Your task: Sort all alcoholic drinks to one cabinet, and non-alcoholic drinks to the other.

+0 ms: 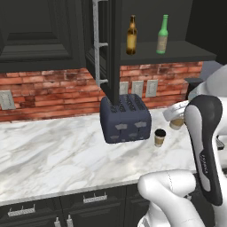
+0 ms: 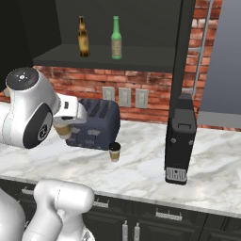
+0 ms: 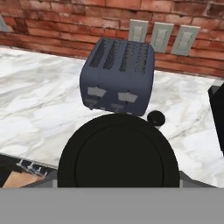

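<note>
Gripper [image 1: 177,120]: we record it raised above the marble counter [image 1: 53,155], closed around a tan paper coffee cup [image 1: 177,123]; in the hand view that cup's dark lid [image 3: 118,151] sits directly below the camera, between the fingers.

Upper cabinet [image 2: 141,59]: open, its door [image 1: 104,48] swung outward; we list two bottles upright on its shelf.

Coffee machine [image 2: 180,141]: black, upright, toward the right end of the counter, well apart from the toaster.

Toaster [image 1: 125,119]: dark blue, four slots, set near the counter's back edge below the open cabinet, in front of the brick wall [image 1: 44,88] and its three outlets [image 1: 138,88].

Amber-brown bottle [image 1: 131,36]: on the shelf, label facing out.

Green bottle [image 1: 162,35]: on the same shelf, beside the amber one, the two apart and not touching.

Second coffee cup [image 1: 159,137]: tan with a dark brown lid, upright on the counter just in front of the toaster's right front corner, not touching it, below and beside the held cup.
</note>
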Motion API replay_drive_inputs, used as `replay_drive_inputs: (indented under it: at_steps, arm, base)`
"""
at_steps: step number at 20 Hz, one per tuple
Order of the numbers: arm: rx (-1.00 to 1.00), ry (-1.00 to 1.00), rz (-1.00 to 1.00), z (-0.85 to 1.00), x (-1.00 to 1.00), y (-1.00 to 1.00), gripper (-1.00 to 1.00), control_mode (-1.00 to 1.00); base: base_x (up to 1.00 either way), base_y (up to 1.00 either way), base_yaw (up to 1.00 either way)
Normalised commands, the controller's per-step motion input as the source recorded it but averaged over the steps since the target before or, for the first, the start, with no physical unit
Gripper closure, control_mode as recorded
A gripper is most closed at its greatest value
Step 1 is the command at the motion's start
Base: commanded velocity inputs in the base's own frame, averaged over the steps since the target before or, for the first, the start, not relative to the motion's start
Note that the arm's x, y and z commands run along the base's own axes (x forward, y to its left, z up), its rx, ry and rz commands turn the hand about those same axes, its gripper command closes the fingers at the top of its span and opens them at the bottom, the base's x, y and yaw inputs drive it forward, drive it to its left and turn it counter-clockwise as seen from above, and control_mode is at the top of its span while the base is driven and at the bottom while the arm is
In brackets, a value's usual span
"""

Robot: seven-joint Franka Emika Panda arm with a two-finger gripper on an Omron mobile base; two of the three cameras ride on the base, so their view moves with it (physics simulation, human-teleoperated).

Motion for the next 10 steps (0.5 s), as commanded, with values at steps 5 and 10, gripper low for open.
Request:
replay_drive_inputs:
  at_steps: [5,10]
  arm:
    - [0.0,-0.04,-0.02,0.08,-0.24,0.02,1.0,-1.0]
    - [0.0,-0.04,0.0,0.05,-0.24,0.0,1.0,-1.0]
  base:
    - [0.0,0.0,0.0]
    - [0.0,0.0,0.0]
